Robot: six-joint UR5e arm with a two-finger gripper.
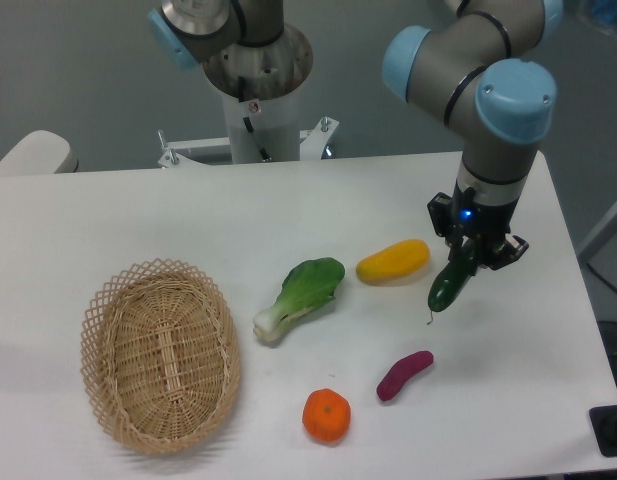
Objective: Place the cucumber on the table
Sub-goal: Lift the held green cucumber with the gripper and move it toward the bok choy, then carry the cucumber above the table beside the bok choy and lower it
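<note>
Camera view, the only one: shows the gripper (468, 250) clamped on the upper end of the cucumber (449, 283), just right of the yellow fruit (392, 261) and a little nearer the camera than it. Hangs the cucumber steeply, long axis tilted, top end between the jaws, lower end slanting down and left toward the fruit's right tip, thin stem pointing down at the tabletop (548, 330). Looks apart from the yellow fruit, though close beside it. Cannot tell for certain whether the stem tip touches the white surface or sits above it; seems clear of it.

Leaves bare white surface straight under and to the right of the cucumber, on the side away from the yellow fruit. Puts the purple sweet potato (404, 375) below the fruit toward the camera, apart from the cucumber's tip. Keeps the bok choy (300, 297) right beside the fruit's left end, orange (326, 415) and basket (160, 354) farther off.

Judging from this: calls for a straight descent, then letting the tilted body roll flat away from the fruit before release.
</note>
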